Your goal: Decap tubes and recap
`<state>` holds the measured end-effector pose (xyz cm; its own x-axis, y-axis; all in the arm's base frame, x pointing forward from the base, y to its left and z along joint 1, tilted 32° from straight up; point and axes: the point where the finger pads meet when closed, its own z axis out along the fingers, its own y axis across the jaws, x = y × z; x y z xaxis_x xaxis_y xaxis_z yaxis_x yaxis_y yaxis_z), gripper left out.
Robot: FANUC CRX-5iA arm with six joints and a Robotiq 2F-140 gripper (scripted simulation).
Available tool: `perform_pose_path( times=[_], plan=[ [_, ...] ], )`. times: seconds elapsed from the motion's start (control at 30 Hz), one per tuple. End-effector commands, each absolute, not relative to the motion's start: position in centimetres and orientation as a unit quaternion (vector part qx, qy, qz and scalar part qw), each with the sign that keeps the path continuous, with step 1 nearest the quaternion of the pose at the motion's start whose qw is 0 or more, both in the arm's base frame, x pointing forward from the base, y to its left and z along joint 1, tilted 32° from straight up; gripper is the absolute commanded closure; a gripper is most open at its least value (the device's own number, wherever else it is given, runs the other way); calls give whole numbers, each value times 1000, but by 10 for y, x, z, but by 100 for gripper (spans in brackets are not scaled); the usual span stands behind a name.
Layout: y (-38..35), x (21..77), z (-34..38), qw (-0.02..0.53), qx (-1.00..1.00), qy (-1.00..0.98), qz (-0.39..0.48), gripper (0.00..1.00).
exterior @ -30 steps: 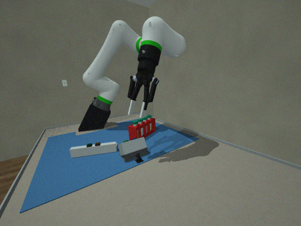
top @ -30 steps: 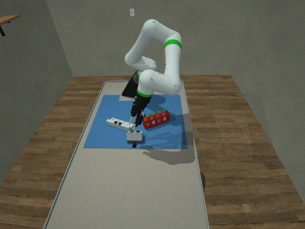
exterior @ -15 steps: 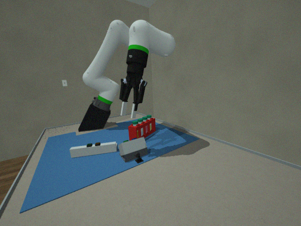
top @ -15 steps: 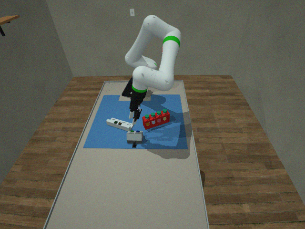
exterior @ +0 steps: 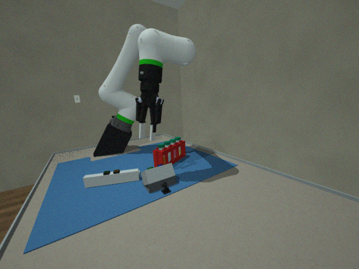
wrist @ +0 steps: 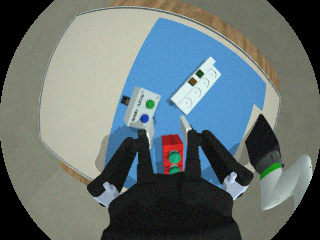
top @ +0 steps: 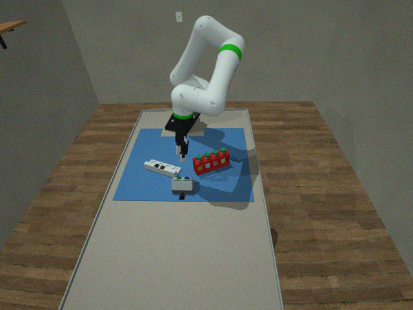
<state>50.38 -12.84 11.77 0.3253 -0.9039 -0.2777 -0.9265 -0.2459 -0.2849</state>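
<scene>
The red decapping station [top: 211, 161] stands on the blue mat with a green cap on each of its tubes, such as the leftmost cap [top: 199, 157] and the rightmost cap [top: 222, 150]. The white cap tray [top: 162, 166] lies to its left; its nests look empty and its two lamps [top: 159, 165] look dark. The small key desk [top: 182, 183] carries a green key [top: 179, 177] and a blue key [top: 187, 177]. My gripper [top: 181, 155] hangs high, pointing down, partly open and empty. In the wrist view the gripper [wrist: 166, 130] frames the end of the station [wrist: 172, 154].
The arm's black base [exterior: 113, 140] stands at the back edge of the mat [top: 183, 166]. The tray [exterior: 111, 177] and the desk [exterior: 159, 176] lie close together in front of the station [exterior: 169, 152]. A raised rim runs around the table.
</scene>
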Motion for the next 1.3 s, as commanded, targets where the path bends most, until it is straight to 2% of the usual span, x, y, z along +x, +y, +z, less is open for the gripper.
perform_pose_path(
  times=[0.0,0.07,0.13,0.33,0.47,1.07,1.27],
  plan=[
    [-123,483,111,207,-787,580,32,65],
    [-120,477,108,207,-787,580,32,65],
    [-116,468,106,235,-777,582,46,65],
    [-109,450,100,236,-777,582,47,65],
    [-93,422,92,265,-765,584,57,65],
    [-89,415,89,266,-765,584,58,65],
    [-60,416,106,253,-658,702,101,65]
  ],
)
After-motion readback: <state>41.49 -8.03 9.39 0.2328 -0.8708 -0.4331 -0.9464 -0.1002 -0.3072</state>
